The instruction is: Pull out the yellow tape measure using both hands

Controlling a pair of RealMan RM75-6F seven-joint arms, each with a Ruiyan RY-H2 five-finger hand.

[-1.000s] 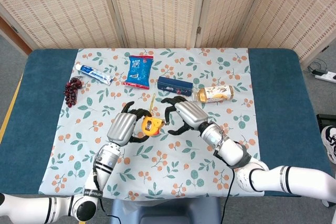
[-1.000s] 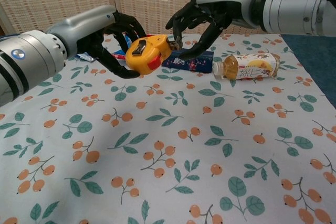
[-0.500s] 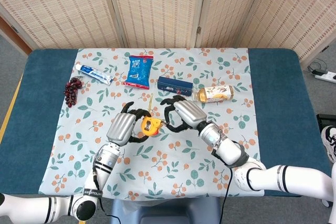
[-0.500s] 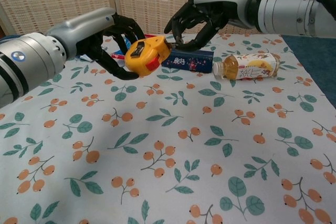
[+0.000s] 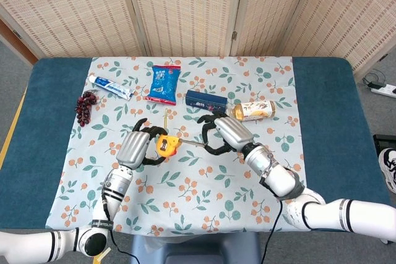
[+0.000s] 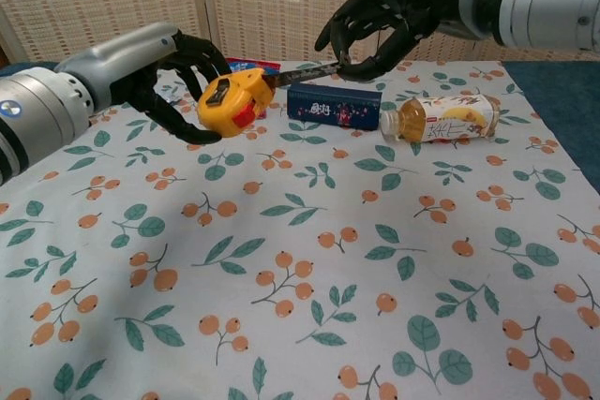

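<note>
Hands are now further apart than 0.5 s ago: left hand [image 6: 173, 77] has shifted left with the yellow tape measure [image 6: 231, 100], right hand [image 6: 389, 25] has shifted right, and a short length of blade [image 6: 302, 70] is showing between them where there was almost none.

Left to right: grapes [image 5: 85, 106] and toothpaste tube [image 5: 111, 86] are lying near the left edge of the floral cloth [image 6: 309, 269], well apart from the action. Left hand is gripping the tape measure case, fingers curling around its back, holding it above the cloth. Blue snack bag [image 5: 163, 83] is lying behind it. Blade is running from the case toward the right hand, roughly level. Right hand is pinching the blade's end between thumb and fingertips, other fingers curling in. Dark blue box [image 6: 334, 104] is sitting on the cloth below the blade, and a drink bottle [image 6: 441, 119] is lying on its side just right of the box.
</note>
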